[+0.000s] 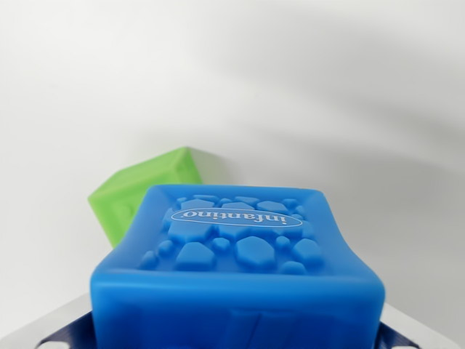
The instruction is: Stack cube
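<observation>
- Soft blue rubber cube [236,269] with a raised pebble pattern and the upside-down word "infantino" — fills the lower centre of the wrist view.
- Soft green rubber cube [134,196] — partly hidden behind the blue one, toward the wrist view's left, tilted.
- White surface [327,94] — behind both cubes.
- Gripper fingers: partly visible at the bottom edges; closed on the blue cube.

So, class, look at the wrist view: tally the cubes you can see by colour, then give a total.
Blue cube: 1
Green cube: 1
Total: 2 cubes
</observation>
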Controlling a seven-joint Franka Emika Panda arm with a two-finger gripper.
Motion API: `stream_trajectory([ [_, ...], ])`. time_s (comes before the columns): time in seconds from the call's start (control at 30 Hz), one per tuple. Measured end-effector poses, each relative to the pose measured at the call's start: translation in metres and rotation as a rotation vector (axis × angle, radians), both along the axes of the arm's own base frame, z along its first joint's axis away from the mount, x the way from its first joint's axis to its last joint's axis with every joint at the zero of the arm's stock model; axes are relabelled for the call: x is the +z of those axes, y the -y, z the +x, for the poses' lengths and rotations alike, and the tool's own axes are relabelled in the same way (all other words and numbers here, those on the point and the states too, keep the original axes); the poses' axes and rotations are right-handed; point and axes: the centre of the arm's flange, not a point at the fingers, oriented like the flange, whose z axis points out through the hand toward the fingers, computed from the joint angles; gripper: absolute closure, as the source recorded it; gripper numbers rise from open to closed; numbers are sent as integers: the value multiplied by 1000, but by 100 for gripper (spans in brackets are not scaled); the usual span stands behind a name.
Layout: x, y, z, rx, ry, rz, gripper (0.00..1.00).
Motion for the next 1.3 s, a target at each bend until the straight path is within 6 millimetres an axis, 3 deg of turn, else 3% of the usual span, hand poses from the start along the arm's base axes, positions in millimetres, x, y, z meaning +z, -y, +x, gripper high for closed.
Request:
stream_trajectory([
  [1.3, 10, -32, -31, 257, 6, 1, 100],
])
